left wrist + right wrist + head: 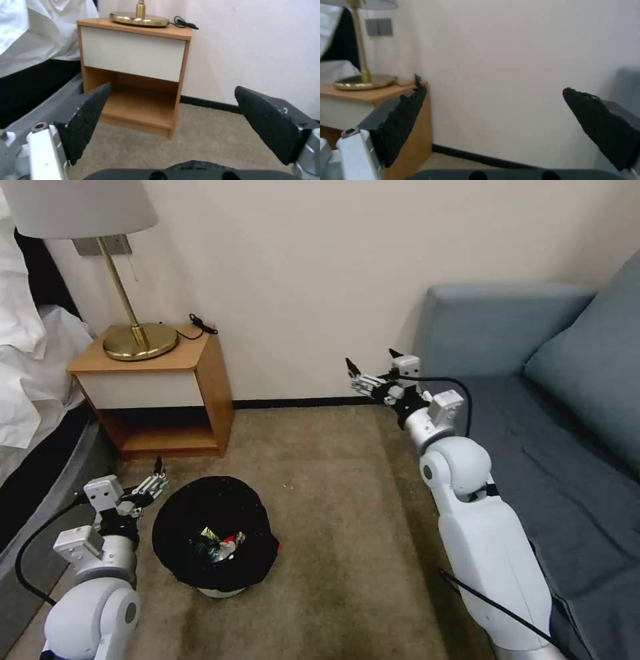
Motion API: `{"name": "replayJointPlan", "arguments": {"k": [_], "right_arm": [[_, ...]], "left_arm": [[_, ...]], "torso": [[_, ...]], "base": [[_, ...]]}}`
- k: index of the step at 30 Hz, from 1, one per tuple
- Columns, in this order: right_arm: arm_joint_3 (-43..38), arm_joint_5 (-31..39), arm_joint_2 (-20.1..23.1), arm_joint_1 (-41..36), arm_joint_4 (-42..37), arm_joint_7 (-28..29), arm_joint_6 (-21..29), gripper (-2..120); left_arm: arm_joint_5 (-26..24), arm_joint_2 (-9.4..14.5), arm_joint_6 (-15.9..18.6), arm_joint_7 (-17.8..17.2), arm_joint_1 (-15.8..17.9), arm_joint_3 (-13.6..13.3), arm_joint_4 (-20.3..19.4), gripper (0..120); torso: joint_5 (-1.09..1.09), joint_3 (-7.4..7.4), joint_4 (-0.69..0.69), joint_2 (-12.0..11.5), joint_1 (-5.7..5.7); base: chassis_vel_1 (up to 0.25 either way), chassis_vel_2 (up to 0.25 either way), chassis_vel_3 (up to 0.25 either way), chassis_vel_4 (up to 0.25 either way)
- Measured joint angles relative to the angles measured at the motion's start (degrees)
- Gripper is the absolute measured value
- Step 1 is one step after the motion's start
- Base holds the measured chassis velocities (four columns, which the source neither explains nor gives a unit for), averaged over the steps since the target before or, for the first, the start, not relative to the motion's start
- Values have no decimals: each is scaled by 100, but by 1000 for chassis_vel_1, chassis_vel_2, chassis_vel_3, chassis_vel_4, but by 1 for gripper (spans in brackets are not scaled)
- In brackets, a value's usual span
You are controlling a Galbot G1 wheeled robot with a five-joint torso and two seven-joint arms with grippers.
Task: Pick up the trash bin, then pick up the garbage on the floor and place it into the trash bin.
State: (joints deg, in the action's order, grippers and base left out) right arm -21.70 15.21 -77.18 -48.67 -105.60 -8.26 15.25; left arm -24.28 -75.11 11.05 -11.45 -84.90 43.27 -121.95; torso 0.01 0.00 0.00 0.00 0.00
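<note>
Standing clear, both my left tool and right tool gape empty; garbage sits inside the bin, so I'd keep off its rim.

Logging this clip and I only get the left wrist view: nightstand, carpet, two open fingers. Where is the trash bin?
Observer: The trash bin stands on the carpet just right of the left gripper, which hangs open beside it and touches nothing.
Operator: Anything inside it?
Observer: Yes, the garbage lies in the black liner, colourful wrappers bunched together; I cannot count the pieces.
Operator: And the other arm?
Observer: The right gripper is raised, open and holding nothing, near the wall beside the sofa.
</note>
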Motion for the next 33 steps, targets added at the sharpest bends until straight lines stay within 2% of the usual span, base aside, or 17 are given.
{"name": "replayJointPlan", "arguments": {"k": [20, 26, 33], "right_arm": [[-1347, -132, -19, -1495, -1043, -6, -360, 100], [-1493, -158, 18, -1827, -1315, 35, -401, 100], [-1506, -333, 22, -2278, -1531, 343, -597, 100]], "left_arm": [[346, -193, -5, -60, -74, -349, -203, 100], [408, -203, -59, -60, -111, -445, -218, 100], [535, -218, -147, -71, -191, -481, -306, 100]], "torso": [[0, 0, 0, 0, 0], [0, 0, 0, 0, 0], [0, 0, 0, 0, 0]], "base": [[0, 0, 0, 0], [0, 0, 0, 0], [0, 0, 0, 0]]}}
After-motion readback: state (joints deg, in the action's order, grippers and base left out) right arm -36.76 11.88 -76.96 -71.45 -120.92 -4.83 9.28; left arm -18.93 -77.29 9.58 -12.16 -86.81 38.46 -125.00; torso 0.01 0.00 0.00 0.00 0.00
